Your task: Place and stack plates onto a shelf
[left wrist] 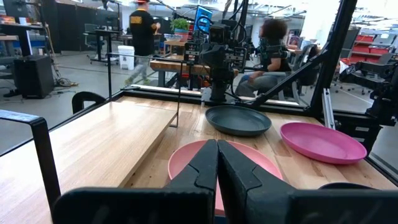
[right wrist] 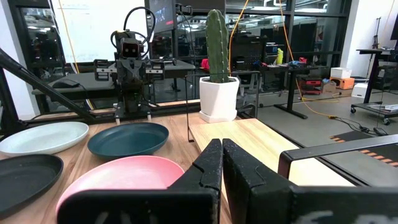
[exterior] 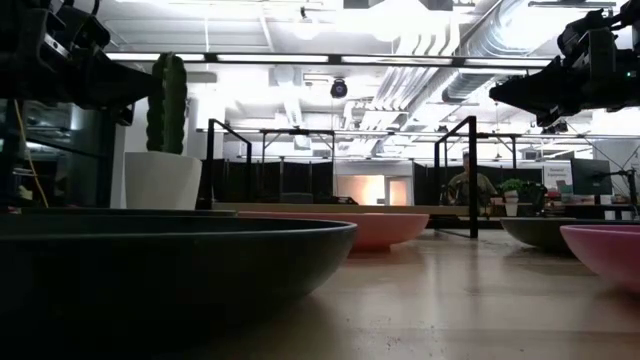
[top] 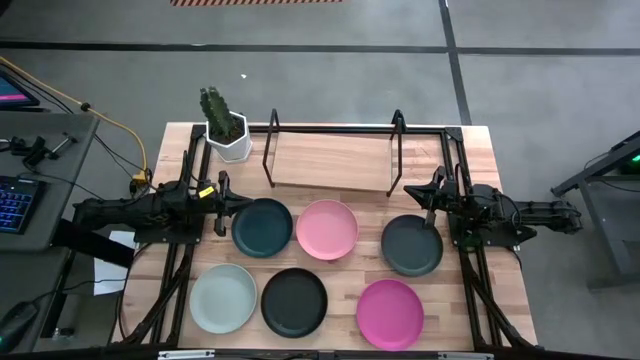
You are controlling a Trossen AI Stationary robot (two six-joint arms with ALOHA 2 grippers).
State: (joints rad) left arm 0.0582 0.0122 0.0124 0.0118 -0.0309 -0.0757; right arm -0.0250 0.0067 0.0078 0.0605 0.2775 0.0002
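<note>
Six plates lie flat on the wooden table: dark teal, light pink and dark grey in the far row, pale mint-white, black and magenta in the near row. The shelf, a light-wood board in a black wire frame, stands at the far edge, bare. My left gripper hovers shut at the left edge of the teal plate. My right gripper hovers shut above the grey plate's far edge. In the wrist views both finger pairs are closed on nothing.
A potted cactus in a white pot stands at the far left corner beside the shelf. Black frame rails run along the table's left and right sides. People show in the room beyond the table.
</note>
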